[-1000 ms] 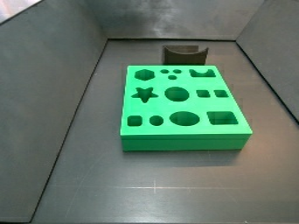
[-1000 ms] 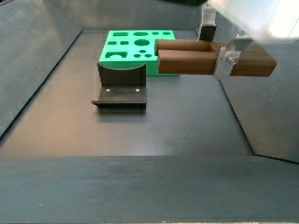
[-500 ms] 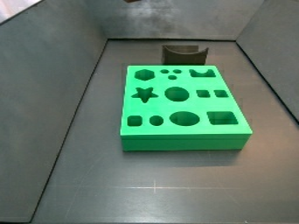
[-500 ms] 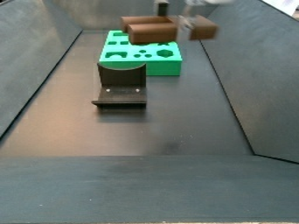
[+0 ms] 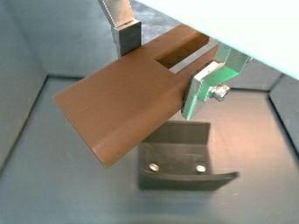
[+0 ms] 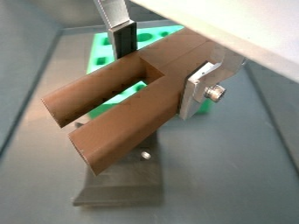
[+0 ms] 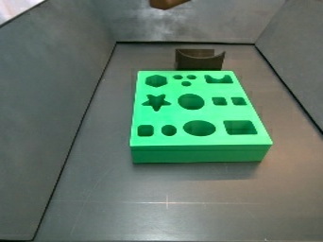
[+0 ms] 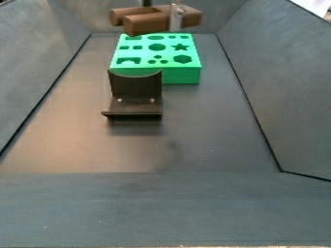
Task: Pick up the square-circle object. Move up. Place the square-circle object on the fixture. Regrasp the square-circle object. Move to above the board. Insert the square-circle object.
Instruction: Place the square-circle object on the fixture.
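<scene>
Since a second ago the end effector (image 8: 172, 15) has carried the square-circle object (image 8: 135, 16) from the right of the board, at about the same height, to high at the far end, above the board (image 8: 158, 55) as a side view shows it. In that view the brown peg now reads small at the top edge.

- Grasp: clenched on the square-circle object (image 6: 122, 109); silver fingers (image 6: 201, 89) press its sides in both wrist views.
- Peg held clear of everything, long axis tilted, touching nothing below.
- Fixture (image 5: 180, 166) lies directly beneath in a wrist view; the green board shows behind the peg elsewhere.
- Fixture (image 8: 134, 94) stands empty on the floor, just beside the board.

Judgement: pick-up and lift are done; next comes lowering the peg onto the fixture's notch. Alignment needs care.
</scene>
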